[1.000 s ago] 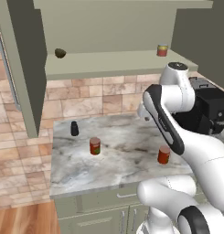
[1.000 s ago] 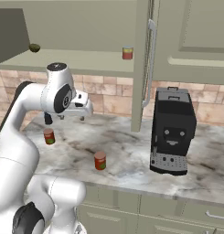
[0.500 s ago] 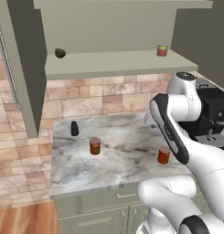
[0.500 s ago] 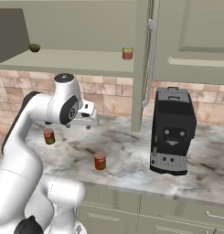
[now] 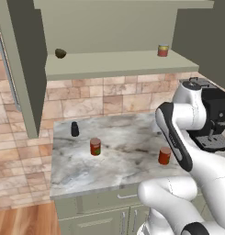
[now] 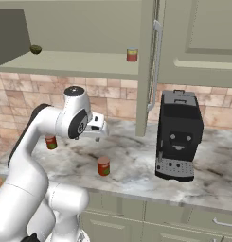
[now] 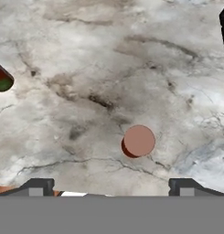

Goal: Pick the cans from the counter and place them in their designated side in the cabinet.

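Looking down from above the counter (image 5: 127,158), we have the gripper (image 7: 109,185) open wide, nothing between its jaws, with both dark tips standing far apart at the bottom of the hand view. One can (image 7: 139,141) stands upright almost straight below us, its round top facing the camera, so its long axis runs along our line of approach. It sits a little ahead of the tips and slightly toward the right one, not yet between them. We judge the coming move turns on that small offset: we need to bring the hand forward and a touch sideways until the can lies centred between the jaws, then come down over it.

From the right base view the same labelled can (image 6: 103,166) stands near the front of the counter, below and just right of the hand. The other can (image 6: 51,142) stands well apart to the left, partly behind our arm; in the hand view it shows at the left edge (image 7: 2,79), so the first can is clearly the nearer one.

Up in the cabinet (image 5: 118,64), a short can (image 5: 163,50) already stands at the right end of the shelf and a small dark thing (image 5: 60,53) at the left end. A coffee machine (image 6: 179,137) stands on the counter to the right, clear of the can.
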You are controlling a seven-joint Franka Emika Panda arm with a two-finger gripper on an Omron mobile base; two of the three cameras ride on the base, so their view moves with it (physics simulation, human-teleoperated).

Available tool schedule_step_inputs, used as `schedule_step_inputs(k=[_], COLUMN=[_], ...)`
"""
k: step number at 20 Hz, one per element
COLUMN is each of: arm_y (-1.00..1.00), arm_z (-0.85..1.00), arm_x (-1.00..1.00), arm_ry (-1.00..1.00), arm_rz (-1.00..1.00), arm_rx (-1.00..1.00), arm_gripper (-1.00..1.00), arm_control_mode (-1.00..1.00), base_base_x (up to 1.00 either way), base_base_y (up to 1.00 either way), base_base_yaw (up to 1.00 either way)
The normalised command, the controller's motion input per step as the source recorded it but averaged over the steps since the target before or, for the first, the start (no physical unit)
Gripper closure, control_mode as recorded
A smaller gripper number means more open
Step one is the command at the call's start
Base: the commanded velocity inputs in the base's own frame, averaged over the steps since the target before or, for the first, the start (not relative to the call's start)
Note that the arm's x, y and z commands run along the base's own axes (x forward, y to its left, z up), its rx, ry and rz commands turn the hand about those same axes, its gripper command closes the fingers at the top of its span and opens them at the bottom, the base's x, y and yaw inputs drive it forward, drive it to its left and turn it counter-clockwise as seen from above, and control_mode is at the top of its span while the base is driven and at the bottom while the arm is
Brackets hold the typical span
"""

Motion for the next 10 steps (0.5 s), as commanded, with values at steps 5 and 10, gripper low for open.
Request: schedule_step_inputs(k=[5,10], arm_y=[-0.16,-0.18], arm_z=[-0.24,-0.24], arm_x=[-0.01,0.00], arm_ry=[0.00,0.01], arm_rz=[0.00,0.00], arm_rx=[-0.02,-0.02], arm_gripper=[-1.00,-1.00], arm_control_mode=[-1.00,-1.00], base_base_x=[0.00,0.00], base_base_y=[0.00,0.00], base_base_yaw=[0.00,0.00])
